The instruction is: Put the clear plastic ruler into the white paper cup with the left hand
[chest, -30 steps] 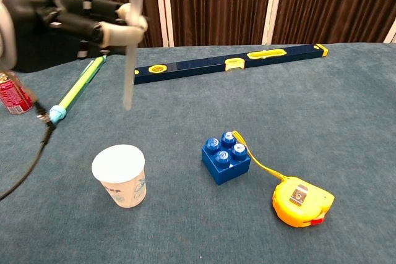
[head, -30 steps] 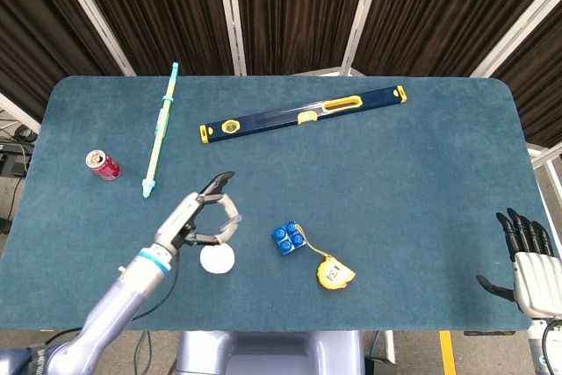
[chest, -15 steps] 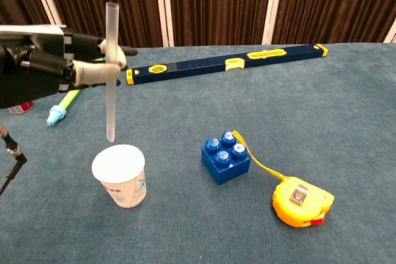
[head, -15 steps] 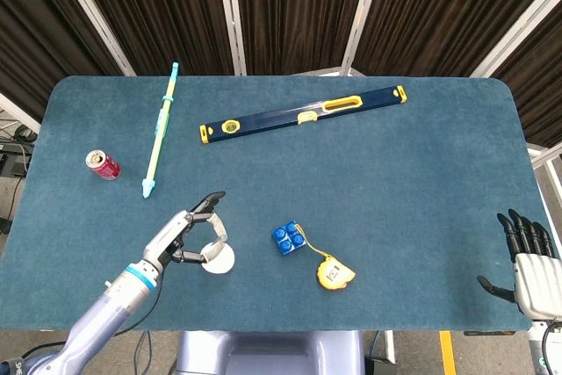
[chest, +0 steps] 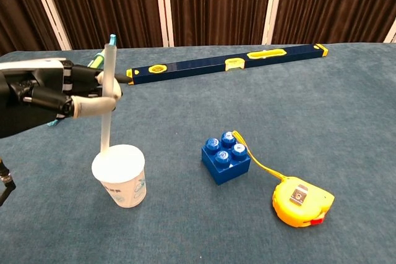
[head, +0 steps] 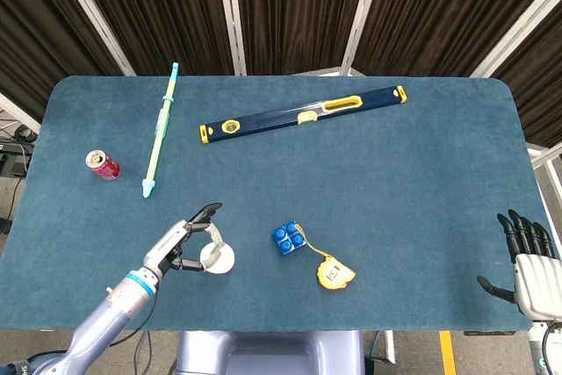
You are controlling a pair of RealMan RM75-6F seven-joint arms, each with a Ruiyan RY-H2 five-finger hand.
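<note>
Standing almost upright, the clear plastic ruler was pinched partway up between the fingers of the left hand, its lower end at the rim of the white paper cup that sat just below and in front of that hand; whether the tip was already inside could not be told for certain. In the head view the left hand hovered beside the cup, fingers curled over it.

To finish the step well, the hand would likely need to lower the ruler straight down with its tip centred over the opening, then release only once the end was well inside. A light cup might tip under a long ruler leaning on its rim, so a gentle release seemed wise.

Further out from the hand lay a blue toy brick and, beyond it, a yellow tape measure. A long blue and yellow spirit level lay across the far side. The right hand rested far off at the table edge, fingers apart and holding nothing.
</note>
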